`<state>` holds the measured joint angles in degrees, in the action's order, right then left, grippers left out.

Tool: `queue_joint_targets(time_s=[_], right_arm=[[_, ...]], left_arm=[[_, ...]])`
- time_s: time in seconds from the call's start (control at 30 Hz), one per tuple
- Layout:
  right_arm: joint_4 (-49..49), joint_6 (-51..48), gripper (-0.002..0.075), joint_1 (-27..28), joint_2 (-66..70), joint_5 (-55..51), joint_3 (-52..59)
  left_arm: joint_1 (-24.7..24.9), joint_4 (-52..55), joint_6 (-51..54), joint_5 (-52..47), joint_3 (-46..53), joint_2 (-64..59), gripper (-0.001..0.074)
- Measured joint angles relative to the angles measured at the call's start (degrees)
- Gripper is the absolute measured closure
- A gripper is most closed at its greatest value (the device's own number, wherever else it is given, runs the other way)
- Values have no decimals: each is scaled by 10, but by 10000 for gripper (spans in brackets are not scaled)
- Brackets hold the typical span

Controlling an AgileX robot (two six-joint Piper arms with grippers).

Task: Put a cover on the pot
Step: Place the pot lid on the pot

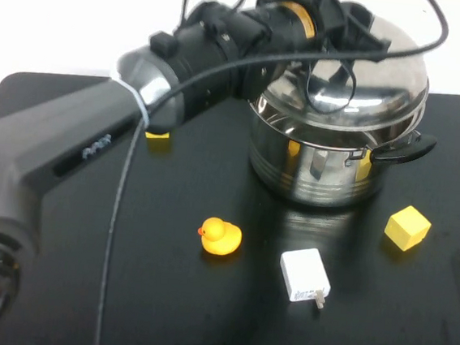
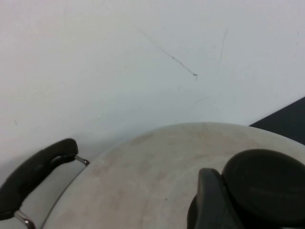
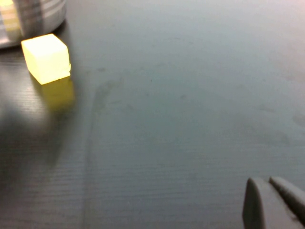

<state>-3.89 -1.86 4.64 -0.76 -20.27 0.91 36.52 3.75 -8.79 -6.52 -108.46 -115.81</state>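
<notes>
The stainless-steel pot (image 1: 329, 162) stands on the black table (image 1: 159, 312) at about one o'clock from the table's middle, its black side handle (image 1: 403, 148) sticking out toward three o'clock. The domed steel lid (image 1: 385, 81) sits over its mouth, tilted, with the rim nearest the camera lifted enough to leave a dark gap above the pot's edge, so in my judgement the covering is nearly done but the lid is not yet seated flat.

The left gripper (image 1: 311, 5) reaches across from the left and hangs above the lid's crown. In the left wrist view a dark finger (image 2: 209, 200) presses against the black knob (image 2: 267, 186), which suggests the jaws are clamped on that knob (the natural handhold, since it lets the lid hang level and centre itself). The tilt probably comes from the arm's slanting approach.

The right gripper (image 3: 274, 202) is parked low over bare table, its fingertips together and holding nothing, near the yellow cube (image 3: 46, 58) that lies at four o'clock from the pot.

A rubber duck (image 1: 220, 237) and a white charger plug (image 1: 305, 276) lie at about seven and six o'clock from the pot, well apart from it, and a second yellow block (image 1: 158, 135) peeks from under the arm at nine o'clock.
</notes>
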Motion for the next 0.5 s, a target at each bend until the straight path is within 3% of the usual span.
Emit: queue_joint_targets(time_s=[0.5], right_arm=[[0,0,728,0,0,0,0]], left_arm=[[0,18,0,26,3,-35,401]])
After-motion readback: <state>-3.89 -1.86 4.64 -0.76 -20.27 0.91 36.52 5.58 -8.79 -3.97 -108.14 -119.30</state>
